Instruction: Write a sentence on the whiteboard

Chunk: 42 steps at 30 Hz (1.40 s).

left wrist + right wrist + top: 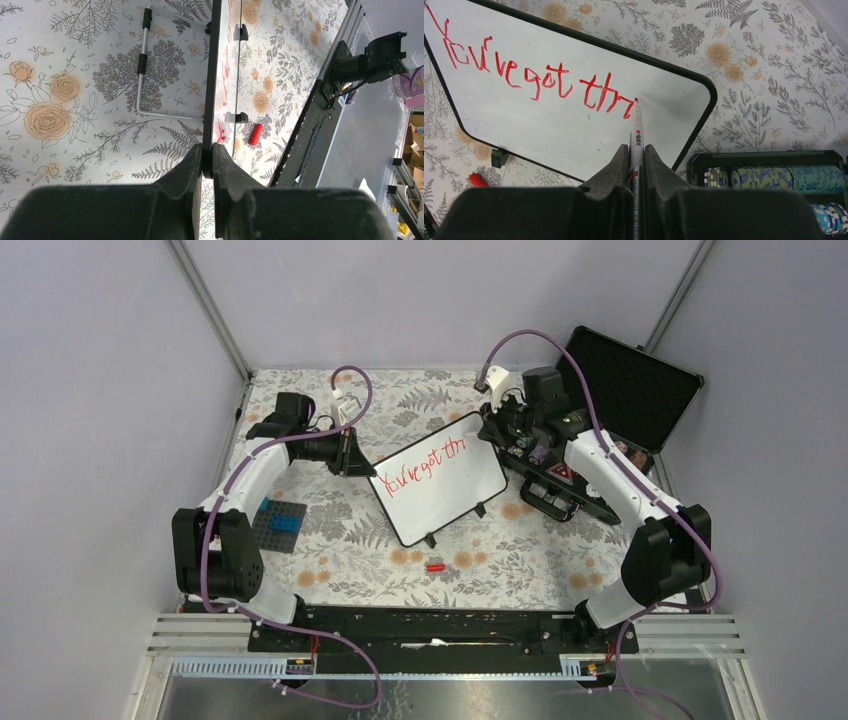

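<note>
Black fingers of my right gripper [636, 152] close tight on a slim white marker with a red tip [637, 127]. Its long axis runs straight out from the jaws to the small white rectangular whiteboard with a thin black rim [574, 135]. The tip touches the board at the end of the red handwritten sentence [524, 77], which reads "You've got thi" in one slanted line. By my judgement one letter is left. The bare white for it lies just right of the tip, toward the board's rounded corner, along the line's own slant. My left gripper [207, 150], well apart across the flower-printed table cover [350, 530], pinches the board's opposite edge, jaws narrowed on the black rim, holding it at a tilt. My right arm is nearer the unfinished end. A small red cap [435, 566] lies on the cover near the board's lower edge.
</note>
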Motion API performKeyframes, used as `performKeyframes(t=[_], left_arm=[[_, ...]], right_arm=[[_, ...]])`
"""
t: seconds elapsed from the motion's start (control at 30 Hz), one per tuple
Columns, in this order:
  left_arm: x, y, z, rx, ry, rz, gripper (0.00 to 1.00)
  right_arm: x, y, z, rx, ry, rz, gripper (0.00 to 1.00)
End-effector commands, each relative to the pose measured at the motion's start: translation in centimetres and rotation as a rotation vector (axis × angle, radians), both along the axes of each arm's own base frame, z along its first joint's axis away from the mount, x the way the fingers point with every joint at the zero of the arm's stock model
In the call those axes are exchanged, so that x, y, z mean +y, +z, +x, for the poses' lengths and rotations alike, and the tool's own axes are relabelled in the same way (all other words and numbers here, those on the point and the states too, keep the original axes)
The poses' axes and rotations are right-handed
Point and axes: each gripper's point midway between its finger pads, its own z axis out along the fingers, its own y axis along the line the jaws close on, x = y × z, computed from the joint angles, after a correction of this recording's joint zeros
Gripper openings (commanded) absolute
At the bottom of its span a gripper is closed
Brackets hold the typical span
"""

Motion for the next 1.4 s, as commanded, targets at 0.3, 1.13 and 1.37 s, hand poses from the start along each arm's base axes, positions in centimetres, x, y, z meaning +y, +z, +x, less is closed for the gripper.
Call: performKeyframes(t=[0.3, 1.13, 1.37], left_arm=[[0.1, -0.1, 1.5, -0.081, -0.002, 0.046, 0.0], [0.1, -0.2, 1.5, -0.078, -0.002, 0.05, 0.0], [0.2, 0.0, 1.4, -0.086, 0.001, 0.052, 0.0]], right_arm=[[0.8, 2.4, 1.0, -0.035, 0.015, 0.046, 0.0], [-0.2, 1.8, 0.2, -0.056, 0.004, 0.012, 0.0], [-0.8, 2.8, 0.3, -0.065, -0.02, 0.043, 0.0]])
